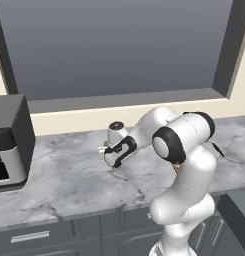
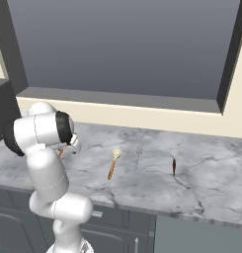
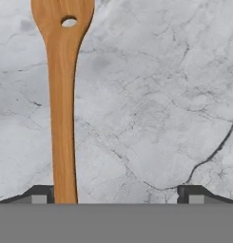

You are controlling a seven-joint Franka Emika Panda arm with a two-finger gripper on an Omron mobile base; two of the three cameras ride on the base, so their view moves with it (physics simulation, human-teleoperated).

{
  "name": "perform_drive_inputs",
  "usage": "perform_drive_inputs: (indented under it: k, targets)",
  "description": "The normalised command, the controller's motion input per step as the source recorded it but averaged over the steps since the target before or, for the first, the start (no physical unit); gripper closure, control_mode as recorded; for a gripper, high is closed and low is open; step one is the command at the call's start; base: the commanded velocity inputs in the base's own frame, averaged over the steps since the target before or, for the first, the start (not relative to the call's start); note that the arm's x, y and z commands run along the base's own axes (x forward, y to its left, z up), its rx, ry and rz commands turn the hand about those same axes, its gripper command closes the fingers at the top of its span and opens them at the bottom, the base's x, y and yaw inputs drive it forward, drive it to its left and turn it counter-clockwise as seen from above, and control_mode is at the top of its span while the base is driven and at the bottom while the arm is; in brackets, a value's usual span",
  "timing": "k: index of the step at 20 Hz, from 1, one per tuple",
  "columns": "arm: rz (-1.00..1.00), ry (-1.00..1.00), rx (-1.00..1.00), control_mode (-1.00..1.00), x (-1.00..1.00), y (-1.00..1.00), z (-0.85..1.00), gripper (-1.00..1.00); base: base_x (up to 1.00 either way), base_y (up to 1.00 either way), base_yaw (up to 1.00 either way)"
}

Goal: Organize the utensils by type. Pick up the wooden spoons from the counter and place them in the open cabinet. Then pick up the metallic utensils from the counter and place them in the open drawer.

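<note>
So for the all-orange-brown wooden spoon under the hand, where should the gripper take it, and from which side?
Probably mid-handle, from straight above. In the hand view the orange-brown wooden spoon lies flat on the counter, its slim straight handle narrower than the holed head. It sits beside one fingertip, not centred in the open gripper, so I would shift sideways toward it first, then close across the handle's width.

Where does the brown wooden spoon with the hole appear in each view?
Left base view: the brown spoon peeks out beside the white arm, at mid-picture.
Right base view: a brown tip below the arm's dark joint, at left.
Hand view: upright at left, hole at top.
Shared landmark: the marble counter beneath it.
</note>
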Motion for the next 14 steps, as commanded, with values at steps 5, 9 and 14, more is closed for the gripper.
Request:
perform_drive_inputs:
  k: [5, 9, 14]
  targets:
    - [0.0, 0.0, 0.0, -1.0, 0.06, 0.0, -0.39, 1.0, 0.0, 0.0, 0.0]
    - [0.0, -0.02, 0.0, -1.0, 0.16, 0.0, -0.43, 1.0, 0.0, 0.0, 0.0]
    - [0.0, -0.11, 0.06, -1.0, 0.36, 0.29, -0.56, 1.0, 0.0, 0.0, 0.0]
